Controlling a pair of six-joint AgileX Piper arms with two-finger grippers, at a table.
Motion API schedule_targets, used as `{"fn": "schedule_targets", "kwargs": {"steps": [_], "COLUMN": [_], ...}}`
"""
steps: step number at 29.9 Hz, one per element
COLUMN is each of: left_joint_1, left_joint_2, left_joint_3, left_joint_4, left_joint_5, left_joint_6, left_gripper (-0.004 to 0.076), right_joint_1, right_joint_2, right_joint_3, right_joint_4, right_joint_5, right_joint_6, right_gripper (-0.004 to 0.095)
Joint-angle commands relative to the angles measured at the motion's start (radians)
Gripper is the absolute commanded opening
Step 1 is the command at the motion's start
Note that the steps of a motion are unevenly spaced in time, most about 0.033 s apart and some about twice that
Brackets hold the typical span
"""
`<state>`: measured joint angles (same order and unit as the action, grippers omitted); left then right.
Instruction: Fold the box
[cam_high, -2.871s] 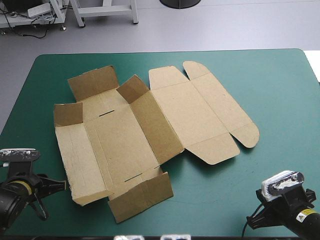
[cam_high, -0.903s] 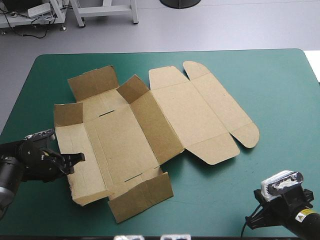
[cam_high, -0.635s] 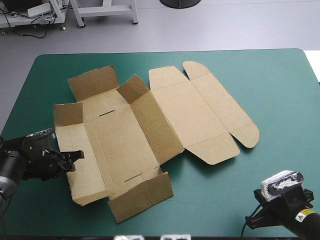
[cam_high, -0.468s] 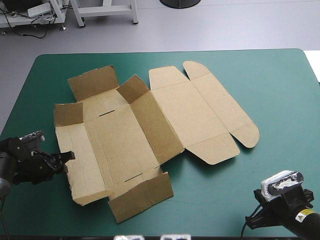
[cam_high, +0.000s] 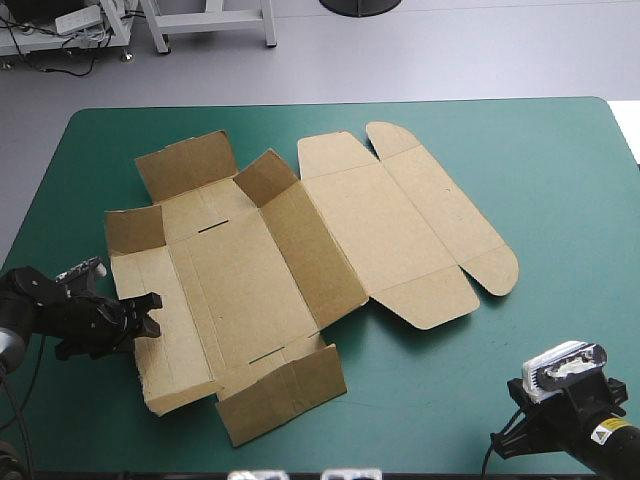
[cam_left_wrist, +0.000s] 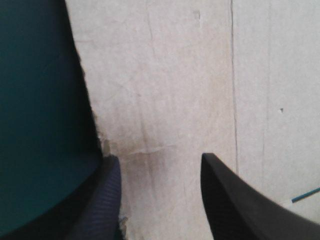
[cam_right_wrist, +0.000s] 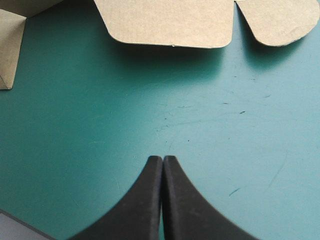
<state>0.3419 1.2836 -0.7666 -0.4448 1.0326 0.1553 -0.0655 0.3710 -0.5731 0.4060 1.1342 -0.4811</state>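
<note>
The box (cam_high: 300, 260) lies mostly flat on the desk (cam_high: 560, 190), left claw (cam_left_wrist: 160, 161) about half open at its left panel's outer edge, so it looks like wall-raising is just starting and it'll need to grip and tip that panel up, while the right claw (cam_right_wrist: 163, 160) sits pinched together, well clear.

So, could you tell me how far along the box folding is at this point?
Barely begun. Done: only a few small flaps of the box stand up; its lid lies flat. In hand: the left gripper, open, sits at the edge of the box's left panel. The right gripper is shut over the teal-green cover, off the box. Left: raising and tucking the walls.
</note>
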Motion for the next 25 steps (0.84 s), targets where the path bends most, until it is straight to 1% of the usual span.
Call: {"fn": "schedule_targets", "kwargs": {"steps": [1, 4, 7, 10, 13, 22, 25], "left_joint_1": [0.004, 0.004, 0.004, 0.004, 0.004, 0.004, 0.004], "left_joint_2": [-0.020, -0.030, -0.054, -0.057, -0.048, -0.027, -0.027], "left_joint_3": [-0.023, -0.023, -0.023, -0.023, -0.023, -0.023, -0.023], "left_joint_4": [0.005, 0.072, 0.118, 0.060, -0.015, 0.061, 0.032], "left_joint_5": [0.016, 0.059, 0.048, 0.035, 0.028, 0.028, 0.026], "left_joint_6": [0.010, 0.000, -0.025, -0.018, 0.033, 0.012, 0.018], "left_gripper": [0.0362, 0.0362, 0.0362, 0.0362, 0.0362, 0.0362, 0.0362], "right_joint_1": [0.000, 0.000, 0.000, 0.000, 0.000, 0.000, 0.000], "right_joint_2": [0.017, 0.017, 0.017, 0.017, 0.017, 0.017, 0.017], "right_joint_3": [-0.031, -0.031, -0.031, -0.031, -0.031, -0.031, -0.031], "right_joint_4": [0.027, 0.027, 0.027, 0.027, 0.027, 0.021, 0.021], "right_joint_5": [-0.040, -0.040, -0.040, -0.044, -0.044, -0.044, -0.044], "right_joint_6": [-0.004, -0.004, -0.004, -0.004, -0.004, -0.004, -0.004], "right_gripper": [-0.0019, -0.0019, -0.0020, -0.0019, -0.0020, -0.0020, -0.0020]}}
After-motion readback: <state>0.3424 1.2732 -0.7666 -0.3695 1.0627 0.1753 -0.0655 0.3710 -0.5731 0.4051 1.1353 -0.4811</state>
